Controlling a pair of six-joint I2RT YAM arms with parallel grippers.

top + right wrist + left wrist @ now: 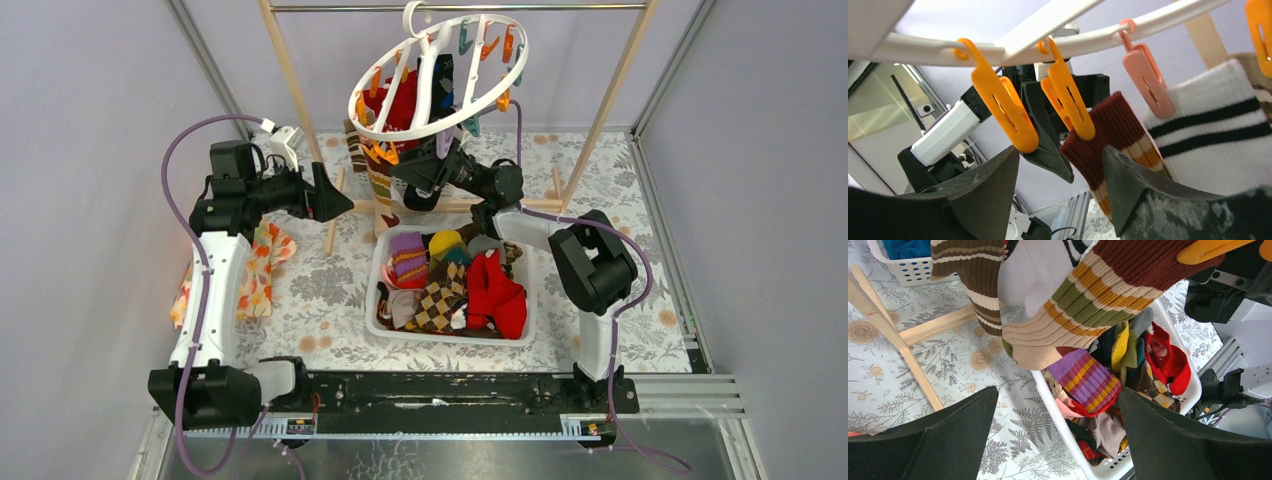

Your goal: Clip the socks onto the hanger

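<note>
The white oval hanger (357,100) hangs tilted from the rod, with orange and teal clips. A red sock (400,100) and a brown striped sock (1108,285) are clipped to it, beside a white sock with black stripes (1218,140). More socks fill the white basket (378,300): purple striped (408,255), red (497,290), argyle (438,300). My left gripper (338,200) is open and empty, left of the hanger's low edge, above the basket rim (1058,410). My right gripper (408,160) is open and empty just under the ring, below two orange clips (1003,105).
A wooden-framed rack with a metal rod (450,7) carries the hanger; its base bars (340,215) lie on the flowered table cover. An orange-flowered cloth (255,270) lies at the left. A second small white basket (908,267) stands behind the rack base.
</note>
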